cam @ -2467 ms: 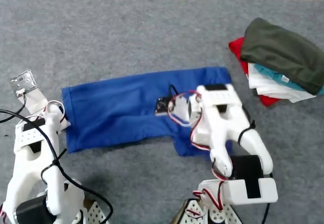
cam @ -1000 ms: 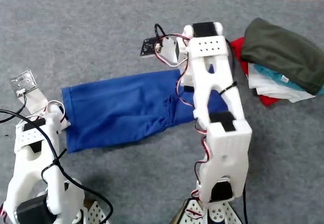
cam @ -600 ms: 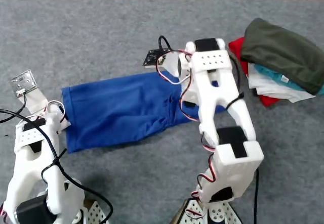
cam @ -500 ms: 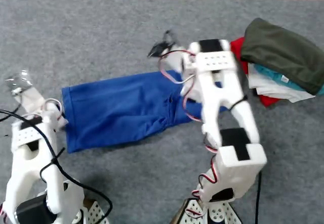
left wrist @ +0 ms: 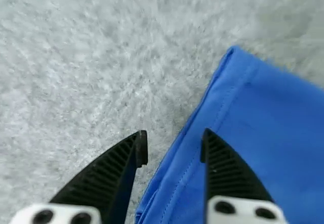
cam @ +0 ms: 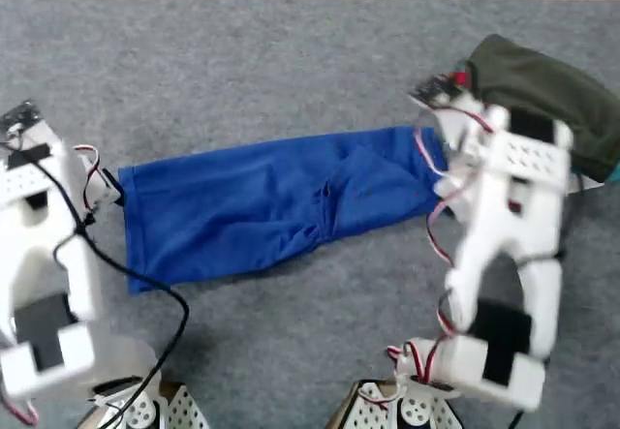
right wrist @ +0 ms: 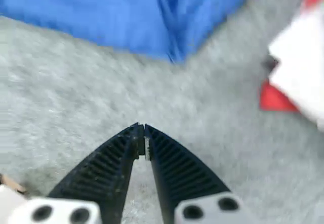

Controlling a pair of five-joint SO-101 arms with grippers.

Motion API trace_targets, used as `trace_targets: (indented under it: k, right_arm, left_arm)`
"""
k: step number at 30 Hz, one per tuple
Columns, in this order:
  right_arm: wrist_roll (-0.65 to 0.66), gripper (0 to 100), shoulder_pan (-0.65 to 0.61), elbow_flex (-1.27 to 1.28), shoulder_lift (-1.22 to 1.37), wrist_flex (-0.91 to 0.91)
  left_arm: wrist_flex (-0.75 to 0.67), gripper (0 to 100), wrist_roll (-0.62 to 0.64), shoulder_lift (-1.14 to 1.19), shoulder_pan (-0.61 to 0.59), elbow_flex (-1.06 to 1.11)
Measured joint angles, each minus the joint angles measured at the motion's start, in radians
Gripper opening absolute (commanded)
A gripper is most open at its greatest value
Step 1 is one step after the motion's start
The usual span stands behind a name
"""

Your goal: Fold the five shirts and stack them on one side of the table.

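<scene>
Seemingly 4 shirts sat in the stack (cam: pixel 542 85); the blue shirt (cam: pixel 262 206) remained half-folded. Left gripper (left wrist: pixel 172 148) gaped astride its edge; right gripper (right wrist: pixel 142 143) was closed, empty.

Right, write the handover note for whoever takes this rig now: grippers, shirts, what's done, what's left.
Left gripper: open, one finger on either side of the blue shirt hem, near a corner.
Right gripper: shut, empty, over bare table between the blue shirt's other end and the stack.
The stack sits by the right arm, dark green on top, white shirt and red shirt lower down.
Done: those are folded and stacked; the blue shirt lies as a long strip.
Left: finish folding it and add it to the stack.
</scene>
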Motion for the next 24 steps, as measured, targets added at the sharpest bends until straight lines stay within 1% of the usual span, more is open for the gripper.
trace_targets:
  k: [6,9,13,17,19,24]
  right_arm:
    - [0.138,0.5,0.253,0.356,-0.222,-0.204]
    - [0.184,0.5,0.334,0.500,-0.272,-0.290]
    - [0.204,0.5,0.362,0.621,-0.276,-0.342]
    - [0.207,0.5,0.362,0.683,-0.276,-0.394]
    - [0.207,0.5,0.362,0.707,-0.276,-0.420]
    - [0.207,0.5,0.362,0.750,-0.276,-0.470]
  left_arm:
    - [0.101,19,0.000,0.249,0.003,-0.221]
    - [0.132,19,0.000,0.321,0.014,-0.290]
    - [0.157,19,0.002,0.348,0.055,-0.321]
    - [0.189,19,0.002,0.348,0.095,-0.327]
    - [0.198,19,0.002,0.341,0.098,-0.327]
    - [0.245,19,-0.052,0.258,0.098,-0.327]
